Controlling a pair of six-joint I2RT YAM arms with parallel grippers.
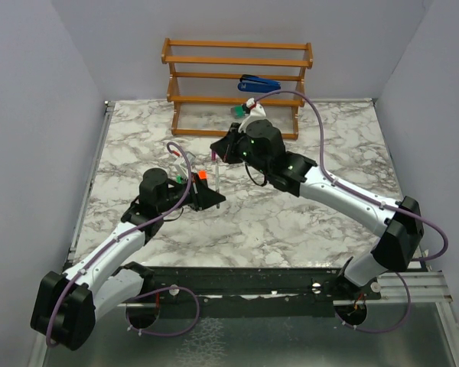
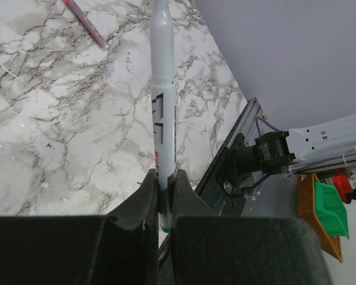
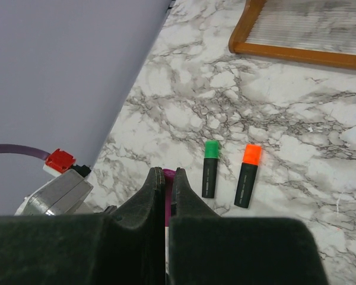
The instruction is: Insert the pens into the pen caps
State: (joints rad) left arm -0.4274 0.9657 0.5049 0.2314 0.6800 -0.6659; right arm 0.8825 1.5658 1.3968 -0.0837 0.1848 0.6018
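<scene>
My left gripper is shut on the thin grey pen, which sticks out past the fingertips above the table. In the top view this pen runs from my left gripper up to my right gripper. My right gripper is shut on the magenta-purple cap. I cannot tell whether the pen tip is inside the cap. The green-ended black marker and the orange-ended one lie side by side on the marble. The thin pink pen lies on the table.
A wooden rack stands at the back with the blue stapler on a shelf, and it also shows in the right wrist view. The table's near edge and black rail lie by my arm bases. Purple walls close both sides.
</scene>
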